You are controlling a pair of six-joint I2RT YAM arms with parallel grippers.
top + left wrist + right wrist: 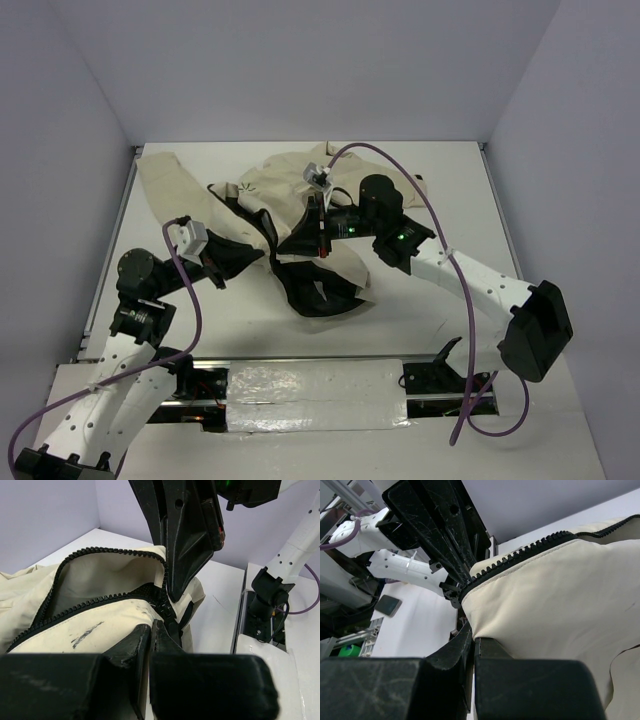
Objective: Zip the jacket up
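The cream jacket [270, 185] lies crumpled at the back middle of the table, its black lining [320, 290] turned out toward me. Its dark zipper [100, 602] runs in a loop and is open higher up. My left gripper [150, 630] is shut on the jacket's lower edge at the zipper's bottom end; in the top view it [275, 258] reaches in from the left. My right gripper [474, 641] is shut on the cream fabric at the zipper edge [520, 555], held roughly level just beyond the left fingertips [322, 246]. Whether it holds the slider is hidden.
One sleeve [170, 185] spreads to the back left. Purple cables [420, 185] arc over the right arm and along the left arm. A foil-covered board [315, 395] lies at the near edge. Grey walls enclose the white table [440, 300].
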